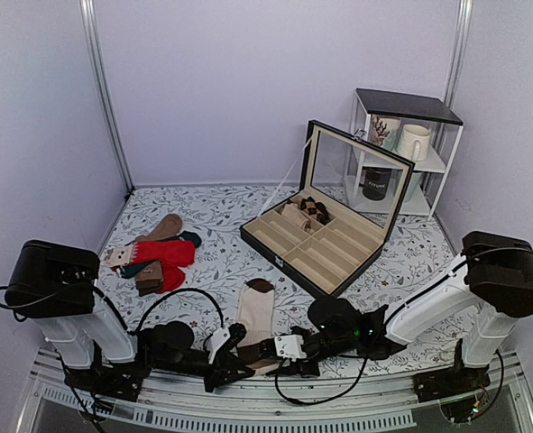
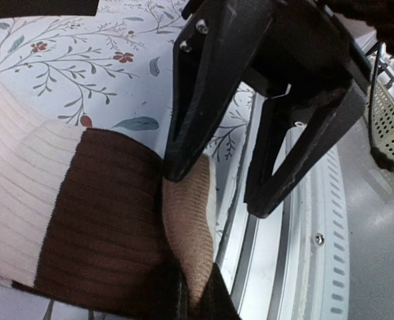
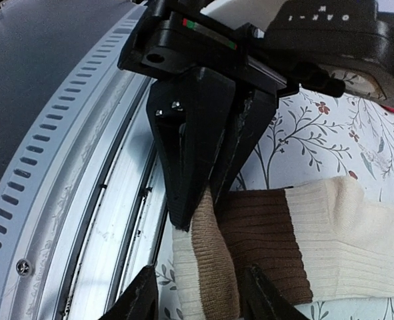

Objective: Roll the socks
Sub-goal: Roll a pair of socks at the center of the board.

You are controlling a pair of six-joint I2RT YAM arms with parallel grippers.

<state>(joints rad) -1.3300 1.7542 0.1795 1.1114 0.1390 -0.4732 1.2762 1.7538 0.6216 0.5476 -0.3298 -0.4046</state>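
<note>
The cream socks lie flat near the table's front edge, dark brown toe pointing away. My left gripper is shut on a raised tan fold at their near end; in the left wrist view its tips pinch the tan fold beside the brown band. My right gripper faces it, open. In the right wrist view its fingers straddle the tan fold without closing, next to the brown band.
Red socks and tan and teal socks lie at the left. An open compartment box stands behind the socks, a shelf with a mug at back right. A metal rail runs along the table's front edge.
</note>
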